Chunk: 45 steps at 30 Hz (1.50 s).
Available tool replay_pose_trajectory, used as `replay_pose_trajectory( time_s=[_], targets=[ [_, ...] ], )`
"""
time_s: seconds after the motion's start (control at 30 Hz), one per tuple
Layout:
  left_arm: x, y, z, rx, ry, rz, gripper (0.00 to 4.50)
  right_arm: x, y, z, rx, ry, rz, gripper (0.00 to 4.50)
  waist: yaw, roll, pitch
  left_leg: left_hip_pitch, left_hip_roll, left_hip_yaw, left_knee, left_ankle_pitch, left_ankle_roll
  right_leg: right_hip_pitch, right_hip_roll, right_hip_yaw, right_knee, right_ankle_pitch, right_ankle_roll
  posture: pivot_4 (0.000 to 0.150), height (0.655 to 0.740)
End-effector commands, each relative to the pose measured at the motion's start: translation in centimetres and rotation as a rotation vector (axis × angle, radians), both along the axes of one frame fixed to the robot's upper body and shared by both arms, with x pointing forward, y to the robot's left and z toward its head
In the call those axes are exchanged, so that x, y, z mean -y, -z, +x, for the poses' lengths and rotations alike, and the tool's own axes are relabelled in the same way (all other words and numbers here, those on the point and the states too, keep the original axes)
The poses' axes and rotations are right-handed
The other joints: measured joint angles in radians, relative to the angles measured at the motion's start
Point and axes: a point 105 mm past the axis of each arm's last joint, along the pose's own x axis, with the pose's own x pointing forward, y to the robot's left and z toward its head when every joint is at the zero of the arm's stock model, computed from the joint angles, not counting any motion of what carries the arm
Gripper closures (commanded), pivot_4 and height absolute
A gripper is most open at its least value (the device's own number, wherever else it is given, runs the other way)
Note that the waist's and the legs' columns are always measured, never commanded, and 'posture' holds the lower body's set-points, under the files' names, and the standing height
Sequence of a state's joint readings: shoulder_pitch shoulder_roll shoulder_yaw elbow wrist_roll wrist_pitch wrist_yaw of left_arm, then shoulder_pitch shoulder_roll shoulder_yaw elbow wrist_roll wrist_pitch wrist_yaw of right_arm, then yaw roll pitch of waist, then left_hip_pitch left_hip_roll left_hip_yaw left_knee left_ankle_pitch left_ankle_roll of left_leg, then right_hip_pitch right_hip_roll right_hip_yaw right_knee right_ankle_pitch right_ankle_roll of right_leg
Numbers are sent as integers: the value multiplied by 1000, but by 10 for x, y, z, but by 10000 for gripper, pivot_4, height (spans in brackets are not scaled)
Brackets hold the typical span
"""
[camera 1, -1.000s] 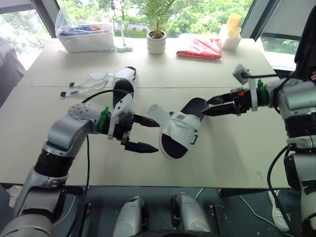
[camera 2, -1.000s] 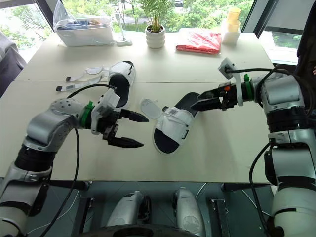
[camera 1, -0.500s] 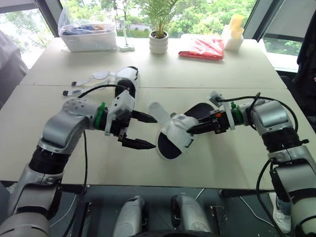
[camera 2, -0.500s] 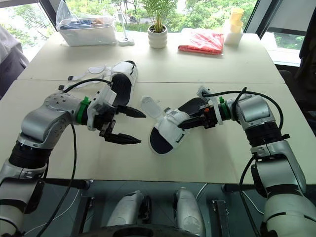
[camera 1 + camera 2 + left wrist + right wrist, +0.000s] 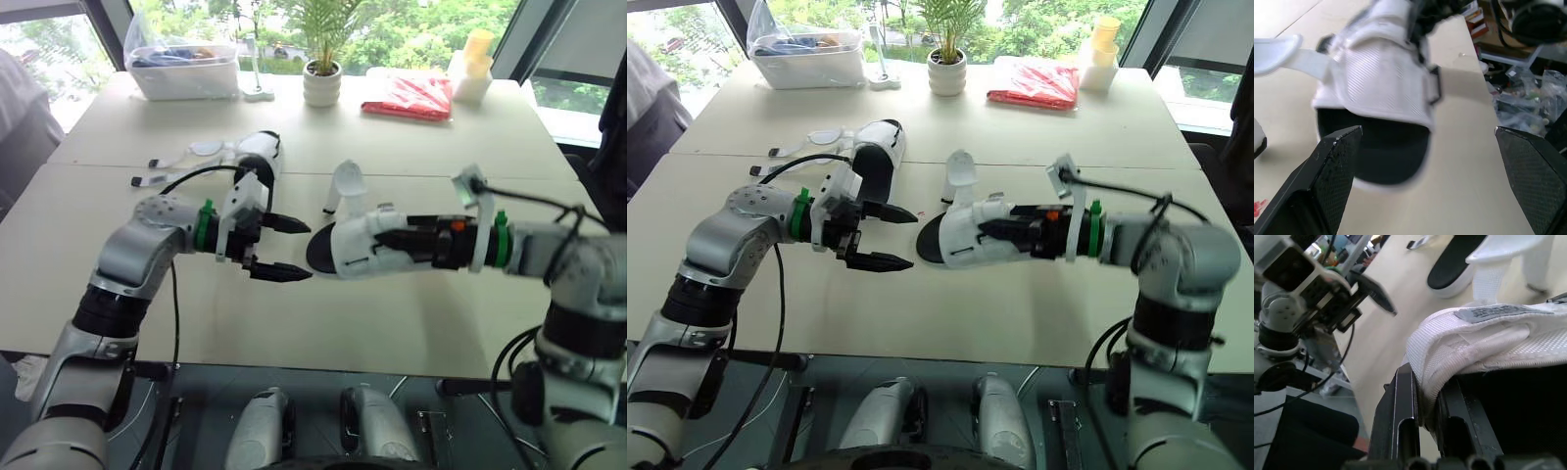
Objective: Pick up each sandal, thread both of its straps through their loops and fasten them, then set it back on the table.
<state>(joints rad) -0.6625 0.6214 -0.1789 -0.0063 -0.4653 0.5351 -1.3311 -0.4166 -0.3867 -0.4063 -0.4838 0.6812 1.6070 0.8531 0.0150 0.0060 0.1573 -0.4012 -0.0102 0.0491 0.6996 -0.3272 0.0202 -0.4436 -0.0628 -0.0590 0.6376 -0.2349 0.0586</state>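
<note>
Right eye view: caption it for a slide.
Right gripper holds a white sandal out toward the open left gripper.

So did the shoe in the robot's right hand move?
Yes. The right gripper lifted the sandal off the table, toe swinging toward the left gripper.

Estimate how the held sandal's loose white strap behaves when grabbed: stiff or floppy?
The loose white woven strap stands upright unsupported, so probably semi-stiff. Anchored to the white black-soled sandal pinched by the right gripper, it should take tension.

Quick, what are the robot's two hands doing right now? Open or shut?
Left gripper: open, holding nothing.
Right gripper: shut on the white fabric sandal with the black sole.
</note>
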Motion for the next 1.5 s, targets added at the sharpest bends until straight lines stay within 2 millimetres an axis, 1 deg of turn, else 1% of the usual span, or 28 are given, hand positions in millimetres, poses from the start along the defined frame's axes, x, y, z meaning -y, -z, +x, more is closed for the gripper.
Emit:
replay_pose_trajectory(
  time_s=[0.03,0.1,0.17,0.27,0.33,0.37,0.43,0.5,0.53,0.57,0.67,0.7,0.77,0.8,0.83,0.87,0.9,0.93,1.0,1.03,1.07,1.1,1.17,1.27,1.3,1.37,1.4,1.5],
  targets=[
    [2,-6,2,38,20,-3,0,-6,-1,-15,68,70,29,44859,-3,0,0,0,0,0,0,0,0,0,0,0,0,0,0,1500,7241],
    [4,-3,3,31,29,5,0,-5,16,-17,32,143,12,44859,-4,0,0,0,0,2,1,0,0,0,0,1,0,0,0,1500,7241],
    [4,-1,4,27,37,14,0,-2,28,-16,9,202,-28,44859,-4,0,0,1,0,2,1,-2,3,0,0,1,0,0,0,1500,7241],
    [3,2,5,21,49,29,0,3,41,-14,-10,253,-61,44859,-6,0,0,3,0,2,1,-2,4,1,1,1,3,0,0,1500,7241],
    [3,6,7,10,55,43,0,1,43,-19,-2,239,-50,35372,-6,0,0,6,0,3,1,-2,5,3,2,1,5,0,0,1500,7241],
    [3,9,10,3,50,46,0,0,41,-23,-6,229,-34,32067,-6,0,0,8,0,3,1,-2,5,4,2,1,6,0,0,1500,7241],
    [4,14,14,-6,42,47,0,-1,38,-29,-4,216,-20,22671,-4,0,0,9,0,3,1,-2,5,5,2,2,6,-1,0,1500,7241],
    [5,17,17,-9,41,45,0,-1,36,-33,6,210,-20,11801,-4,0,0,9,0,3,1,-2,6,5,3,2,7,-1,0,1500,7241],
    [6,20,17,-12,45,48,0,3,34,-35,24,228,-54,7670,-3,0,0,10,0,3,1,-2,6,5,3,2,7,-1,0,1500,7241],
    [6,23,16,-13,49,51,0,6,33,-37,36,242,-80,7670,-3,-1,0,9,0,3,1,-2,6,5,3,2,7,-1,0,1500,7241],
    [8,29,13,-34,69,47,7820,17,32,-51,58,233,-156,7287,-2,-2,0,9,-1,2,1,-2,6,5,2,2,7,-1,1,1500,7241],
    [9,32,11,-34,82,54,13278,20,31,-57,67,217,-183,7287,-3,-2,1,9,-1,2,1,-2,6,6,2,2,7,-1,1,1500,7241],
    [10,38,9,-30,91,65,21474,26,27,-66,85,194,-224,7287,-3,-2,1,9,-1,2,1,-2,6,5,2,2,7,-1,1,1500,7241],
    [12,42,8,-28,92,72,26870,31,24,-70,101,187,-248,7287,-3,-3,1,9,-1,2,1,-2,6,6,2,2,6,-1,1,1500,7241],
    [13,44,8,-26,92,76,31425,35,21,-72,110,183,-262,7287,-2,-3,1,9,-1,2,1,-2,6,6,2,2,6,-1,1,1500,7241],
    [16,49,8,-16,94,86,36477,42,14,-71,137,182,-280,7287,-3,-4,1,10,-1,2,1,-2,6,6,2,2,6,-1,1,1500,7241],
    [20,58,7,-7,95,109,41622,50,1,-65,178,183,-295,7287,-3,-5,2,11,-1,2,1,-2,6,7,2,2,6,-1,1,1500,7241],
    [23,64,7,0,96,124,44245,55,-9,-60,206,183,-302,7287,-5,-5,2,11,0,2,1,-2,6,8,2,2,6,-1,1,1500,7241],
    [28,80,9,7,78,176,44245,58,-33,-36,264,194,-278,7287,-8,-9,4,12,-1,3,2,-2,7,9,2,3,6,-1,1,1500,7241],
    [29,87,12,7,64,197,44245,56,-41,-25,275,194,-254,7287,-9,-11,5,14,0,3,2,-2,7,10,2,3,6,-1,1,1500,7241],
    [31,92,13,7,54,210,44245,54,-48,-15,280,194,-232,7287,-8,-12,5,14,0,2,2,-1,6,10,2,3,6,-1,0,1500,7241],
    [32,94,15,6,48,215,44245,52,-53,-9,278,192,-219,7287,-7,-12,5,14,0,2,2,-1,6,10,3,3,6,-1,0,1500,7241],
    [34,101,18,27,34,233,44245,44,-62,14,272,197,-184,7287,-2,-12,5,14,0,2,1,-1,6,9,2,3,7,-1,0,1500,7241],
    [36,106,18,45,48,244,44245,34,-64,40,226,210,-182,7287,0,-12,5,13,0,2,2,-1,6,9,1,3,7,-1,0,1500,7241],
    [36,106,18,46,50,241,44245,31,-62,50,194,215,-182,7287,-1,-12,4,12,0,2,2,-1,7,9,0,3,6,-1,0,1500,7241],
    [36,108,18,47,49,237,44245,28,-57,64,147,225,-187,7287,-2,-12,4,12,0,2,2,-1,7,9,0,3,6,-1,0,1500,7241],
    [37,109,17,50,48,237,44245,30,-49,74,106,247,-208,7287,-3,-12,4,12,0,2,2,-1,7,9,-1,3,5,-1,0,1500,7241],
    [38,109,16,52,49,230,44245,32,-33,98,34,277,-250,7287,-4,-11,4,12,0,2,2,-1,7,9,-1,3,5,-1,0,1500,7241]
  ],
)
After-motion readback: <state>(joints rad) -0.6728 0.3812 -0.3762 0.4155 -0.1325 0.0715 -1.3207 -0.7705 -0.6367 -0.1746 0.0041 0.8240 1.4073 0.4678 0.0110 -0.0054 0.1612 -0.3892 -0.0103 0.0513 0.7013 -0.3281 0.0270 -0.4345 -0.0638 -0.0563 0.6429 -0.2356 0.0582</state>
